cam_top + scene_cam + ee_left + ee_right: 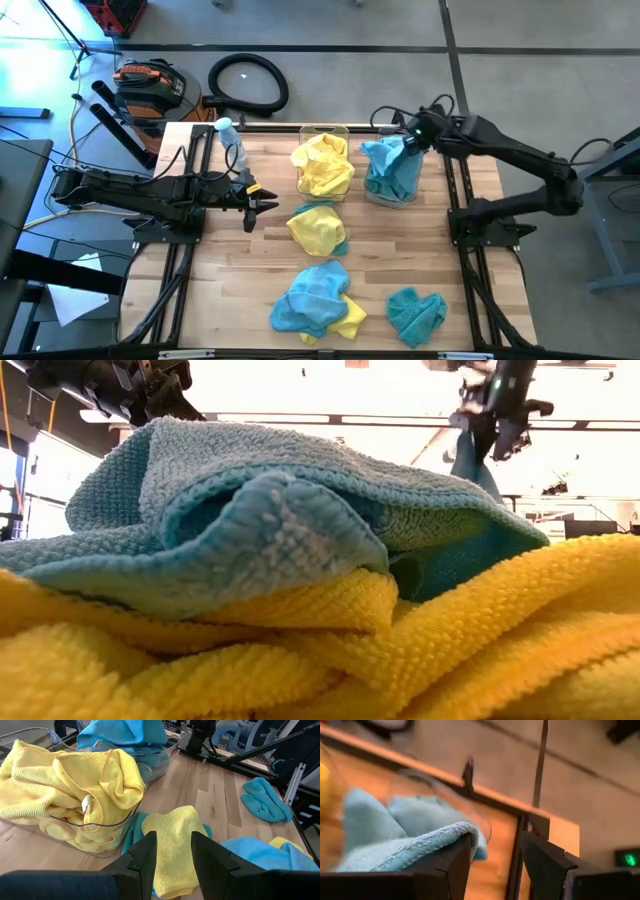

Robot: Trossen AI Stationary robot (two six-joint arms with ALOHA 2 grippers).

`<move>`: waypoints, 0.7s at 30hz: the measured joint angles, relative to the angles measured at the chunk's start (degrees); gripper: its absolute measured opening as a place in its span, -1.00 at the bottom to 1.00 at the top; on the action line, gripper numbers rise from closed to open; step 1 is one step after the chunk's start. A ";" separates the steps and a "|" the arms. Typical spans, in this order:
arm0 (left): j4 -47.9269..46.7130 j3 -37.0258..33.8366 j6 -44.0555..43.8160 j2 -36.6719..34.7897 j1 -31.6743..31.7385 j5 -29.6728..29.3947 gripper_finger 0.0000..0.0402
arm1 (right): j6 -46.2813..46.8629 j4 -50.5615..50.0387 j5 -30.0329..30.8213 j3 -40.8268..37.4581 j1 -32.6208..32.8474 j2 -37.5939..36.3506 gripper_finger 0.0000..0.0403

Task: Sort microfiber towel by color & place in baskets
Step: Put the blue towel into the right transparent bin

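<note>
Two clear baskets stand at the table's far middle. One basket (323,130) holds yellow towels (60,785), the other (400,196) blue towels (392,172). On the table lie a yellow towel over a teal one (318,228), a blue-and-yellow pile (315,300) and a teal towel (415,312). My left gripper (172,837) hovers open at the table's left, pointing at the yellow towel (172,850). My right gripper (495,840) hangs open above the blue basket, with nothing between its fingers. My right gripper has a fold of blue towel (427,842) lying against the outer side of one finger (455,865). That towel rises out of the basket up to the gripper. Whether it is caught on the finger or only lies beside it, I cannot tell.
A small clear bottle (232,140) with a blue cap stands at the far left of the table. The blue-and-yellow pile (300,560) fills the low view close to the camera. Bare wood shows between the loose towels and along the table's left side.
</note>
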 joint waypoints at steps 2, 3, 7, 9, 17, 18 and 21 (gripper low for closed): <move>0.00 0.00 -0.02 0.00 -0.01 0.00 -0.45 | 0.16 0.23 2.56 0.87 2.27 -2.28 -0.15; 0.00 0.00 -0.02 0.00 -0.01 0.00 -0.45 | 0.29 0.37 4.09 1.37 3.50 -3.40 -0.15; 0.02 0.00 -0.02 0.00 -0.02 0.00 -0.45 | 0.91 2.19 11.33 3.00 8.48 -8.19 -0.15; 0.04 0.00 -0.02 -0.01 -0.01 0.00 -0.45 | 0.76 4.31 13.88 3.43 10.69 -10.51 -0.15; 0.07 0.00 -0.11 0.00 0.00 0.00 -0.45 | -9.44 20.22 15.95 3.45 15.47 -16.85 -0.15; 0.07 0.00 -0.15 0.00 -0.02 0.00 -0.45 | -10.52 22.13 16.15 3.45 15.73 -17.39 -0.15; 0.07 0.00 -0.20 0.00 0.00 -0.01 -0.45 | -11.65 24.71 16.10 3.45 15.92 -18.38 -0.15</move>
